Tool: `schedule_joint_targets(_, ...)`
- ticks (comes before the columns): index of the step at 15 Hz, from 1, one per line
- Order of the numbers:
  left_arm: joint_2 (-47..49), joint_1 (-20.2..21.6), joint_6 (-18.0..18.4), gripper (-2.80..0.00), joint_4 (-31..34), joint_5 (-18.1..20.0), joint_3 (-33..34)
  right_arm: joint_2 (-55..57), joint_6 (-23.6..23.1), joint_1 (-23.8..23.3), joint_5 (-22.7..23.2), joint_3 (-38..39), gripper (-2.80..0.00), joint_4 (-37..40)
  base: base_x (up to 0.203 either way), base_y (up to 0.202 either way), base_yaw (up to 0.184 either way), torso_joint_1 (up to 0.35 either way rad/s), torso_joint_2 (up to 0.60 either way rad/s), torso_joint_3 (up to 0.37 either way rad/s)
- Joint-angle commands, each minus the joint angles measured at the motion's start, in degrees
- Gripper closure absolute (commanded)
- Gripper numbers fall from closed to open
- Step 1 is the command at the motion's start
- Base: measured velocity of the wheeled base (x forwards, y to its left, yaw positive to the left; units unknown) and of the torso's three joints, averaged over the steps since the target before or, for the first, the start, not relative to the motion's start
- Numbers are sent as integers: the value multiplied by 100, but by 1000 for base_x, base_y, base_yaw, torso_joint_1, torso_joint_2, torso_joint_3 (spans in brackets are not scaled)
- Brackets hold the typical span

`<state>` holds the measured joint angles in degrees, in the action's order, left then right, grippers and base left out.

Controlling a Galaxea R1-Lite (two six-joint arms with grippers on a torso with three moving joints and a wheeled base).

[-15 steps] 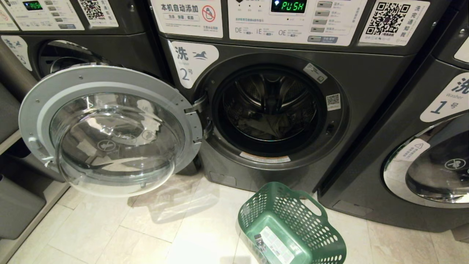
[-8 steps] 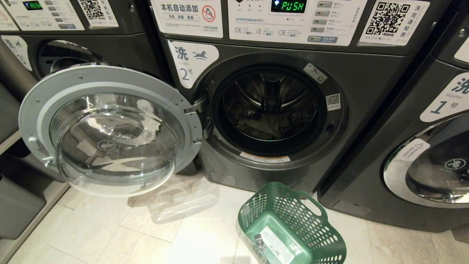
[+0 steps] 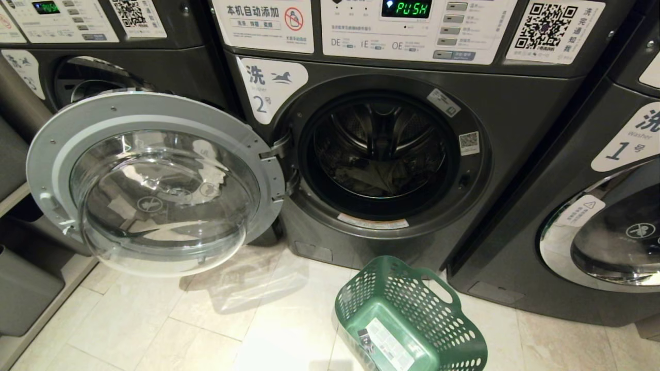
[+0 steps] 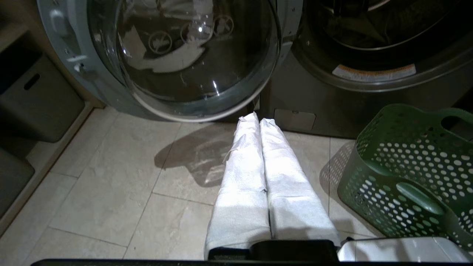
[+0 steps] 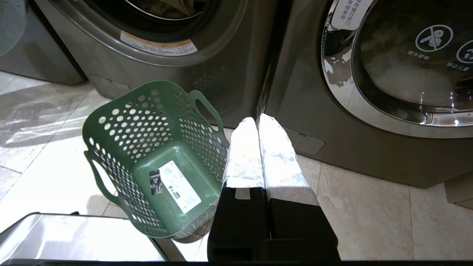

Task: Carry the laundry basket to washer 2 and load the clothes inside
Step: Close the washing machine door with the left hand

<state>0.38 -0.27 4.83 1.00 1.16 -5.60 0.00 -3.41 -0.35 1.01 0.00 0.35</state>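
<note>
laundry basket upright, mouth up

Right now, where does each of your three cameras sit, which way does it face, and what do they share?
Head: up high, looking forward and down at washer 2, its open door and the laundry basket; no arm shows.
Left wrist: low behind the shut left tool, facing the door.
Right wrist: low behind the shut right tool, facing the seam between washer 2 and washer 1.
Shared: all three show the empty basket on the floor.
</note>
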Motion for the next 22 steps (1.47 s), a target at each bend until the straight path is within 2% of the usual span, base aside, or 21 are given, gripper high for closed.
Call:
schedule_joint_targets(1,344,0,10,0,143,-82,-972,9,-7,0,4,0,0,0,0,0,0,0,0,0)
schedule_joint_targets(3,1383,-3,-36,0,287,-360,-2224,0,-1,0,4,0,0,0,0,0,0,0,0,0)
schedule_joint_targets(6,3856,19,-457,0,378,-735,-4609,9,34,0,-5,0,0,0,0,0,0,0,0,0)
schedule_joint_targets(8,5562,218,-715,0,432,-895,-6278,0,47,0,4,0,0,0,0,0,0,0,0,0)
schedule_joint_targets(9,6372,457,-811,0,486,-885,-7005,9,78,0,-12,0,0,-8,0,0,0,0,0,0)
schedule_joint_targets(11,7828,1325,-966,0,605,-643,-8263,0,130,0,-31,0,0,-8,0,0,0,0,0,0)
schedule_joint_targets(14,9505,2938,-1147,0,802,231,-10040,7,151,-2,-40,0,0,-8,0,0,0,0,0,0)
schedule_joint_targets(15,9794,3384,-1198,0,880,652,-10320,0,174,0,-48,0,0,-8,0,0,0,0,0,0)
schedule_joint_targets(16,9984,3628,-1327,0,918,1023,-10477,0,178,-3,-55,0,0,-8,0,0,0,0,0,0)
schedule_joint_targets(19,10051,3669,-1983,0,880,1347,-10514,0,245,0,-65,0,0,-8,0,0,0,0,0,0)
schedule_joint_targets(22,10075,3751,-2660,0,655,2262,-10509,0,258,-5,-66,0,0,-8,0,0,0,0,0,0)
